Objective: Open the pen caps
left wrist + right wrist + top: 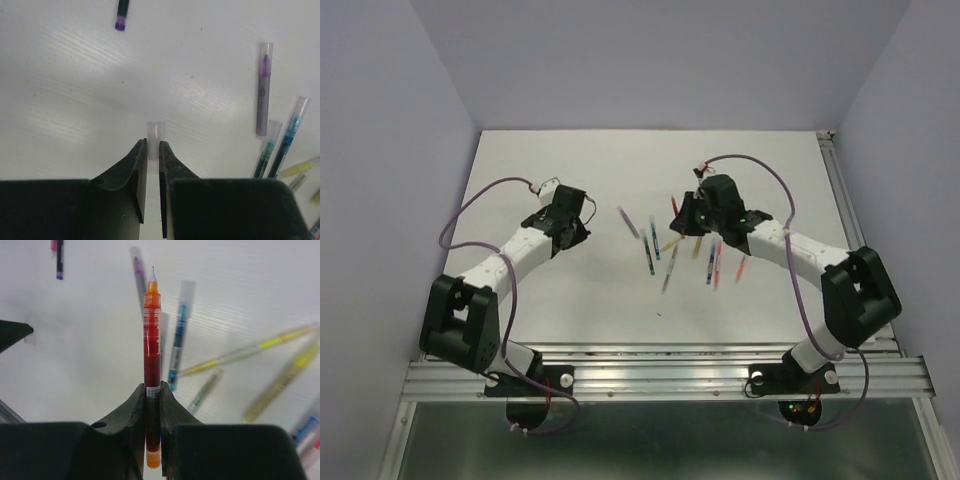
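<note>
Left jaws pinched narrow on a clear cap (155, 131). Right jaws clamp a red pen (152, 330), tip bare.

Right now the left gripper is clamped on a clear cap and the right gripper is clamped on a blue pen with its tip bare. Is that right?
Not quite. The pen in the right gripper is red-orange, not blue, as the right wrist view shows. The rest holds: its tip is bare, and the left gripper is clamped on a clear cap.
</note>
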Controlling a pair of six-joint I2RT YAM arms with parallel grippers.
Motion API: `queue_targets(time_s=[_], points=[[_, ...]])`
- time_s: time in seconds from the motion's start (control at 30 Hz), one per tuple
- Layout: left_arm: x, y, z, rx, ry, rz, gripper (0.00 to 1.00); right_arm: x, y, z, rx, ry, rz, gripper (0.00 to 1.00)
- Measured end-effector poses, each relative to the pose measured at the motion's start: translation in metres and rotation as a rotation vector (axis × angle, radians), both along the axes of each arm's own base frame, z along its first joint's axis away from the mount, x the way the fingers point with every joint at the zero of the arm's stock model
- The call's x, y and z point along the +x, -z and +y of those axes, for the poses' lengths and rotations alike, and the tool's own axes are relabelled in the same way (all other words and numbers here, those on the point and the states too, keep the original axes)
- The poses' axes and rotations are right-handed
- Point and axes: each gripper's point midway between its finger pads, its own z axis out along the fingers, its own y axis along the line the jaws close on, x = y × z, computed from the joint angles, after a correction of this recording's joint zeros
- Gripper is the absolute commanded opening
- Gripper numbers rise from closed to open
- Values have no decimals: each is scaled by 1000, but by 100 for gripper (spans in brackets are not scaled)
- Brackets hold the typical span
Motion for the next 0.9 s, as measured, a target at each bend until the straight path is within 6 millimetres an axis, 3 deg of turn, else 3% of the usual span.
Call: queue_targets(time_s=[0.07,0.27,0.43,0.53,0.6,0.7,0.83,0.9], points=[[-20,-7,-2,-50,-10,-19,0,8,2,41,16,-76,-10,1],[-68,-12,-10,-138,1,-15,0,29,26,128,19,-200,0,4],[-85,-24,-5,-168,-26,-36,0,53,55,195,16,-263,4,11],[-92,-28,1,-176,-42,-51,0,61,71,223,-1,-285,15,19],[-97,-28,3,-175,-47,-53,0,64,82,235,-13,-285,27,20],[-102,-26,7,-167,-53,-44,0,70,94,251,-16,-279,33,29],[-104,-24,10,-154,-59,-36,0,77,94,264,4,-259,34,45],[-105,-24,11,-151,-60,-34,0,78,92,269,14,-253,34,48]])
